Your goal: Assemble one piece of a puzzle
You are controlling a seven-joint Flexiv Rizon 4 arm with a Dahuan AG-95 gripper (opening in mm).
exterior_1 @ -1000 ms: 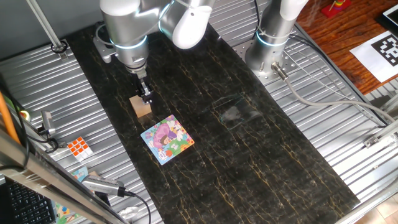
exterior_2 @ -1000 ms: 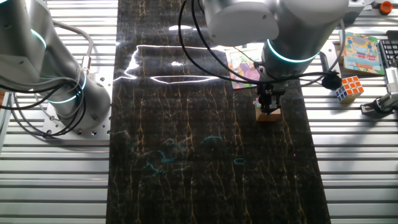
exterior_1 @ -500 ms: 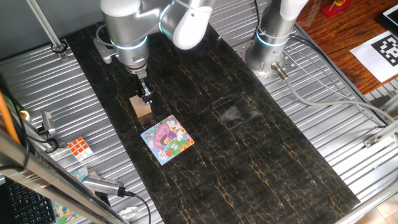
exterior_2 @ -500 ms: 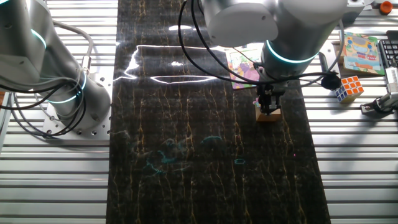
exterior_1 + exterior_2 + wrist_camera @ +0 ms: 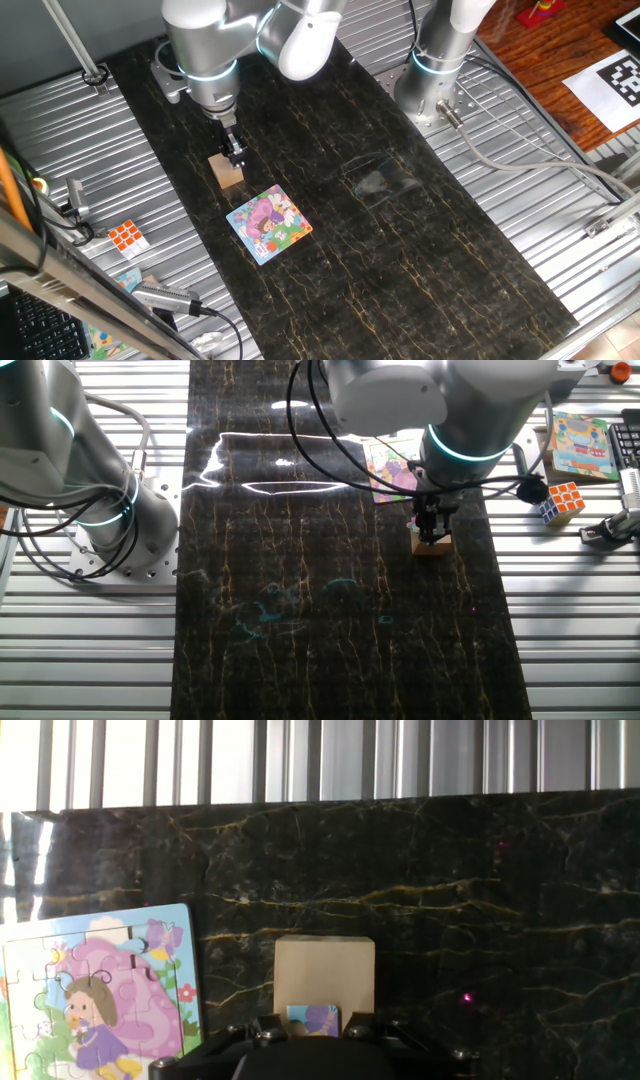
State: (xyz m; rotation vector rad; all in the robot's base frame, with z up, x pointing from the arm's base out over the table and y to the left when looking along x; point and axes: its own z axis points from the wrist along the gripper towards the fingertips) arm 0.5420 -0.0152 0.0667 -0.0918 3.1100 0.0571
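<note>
The puzzle (image 5: pixel 269 223) lies flat on the dark marbled mat, a pink-purple cartoon with green and yellow patches; it also shows in the other fixed view (image 5: pixel 392 465) and at the left of the hand view (image 5: pixel 95 995). A tan wooden block (image 5: pixel 228 173) stands beside it (image 5: pixel 431 543) (image 5: pixel 324 972). The piece (image 5: pixel 313 1019), tiny with purple and light blue, sits at the block's near edge between my fingers. My gripper (image 5: pixel 313 1032) is down on the block (image 5: pixel 236 158) (image 5: pixel 432 534), its jaws drawn in narrow against the piece's two sides.
An orange-and-white cube (image 5: pixel 126 236) lies on the ribbed metal beside the mat (image 5: pixel 562 501). Another picture puzzle (image 5: pixel 580 445) lies past it. A second arm's base (image 5: pixel 435 70) stands at the mat's far side (image 5: pixel 110 510). Cables run along the metal.
</note>
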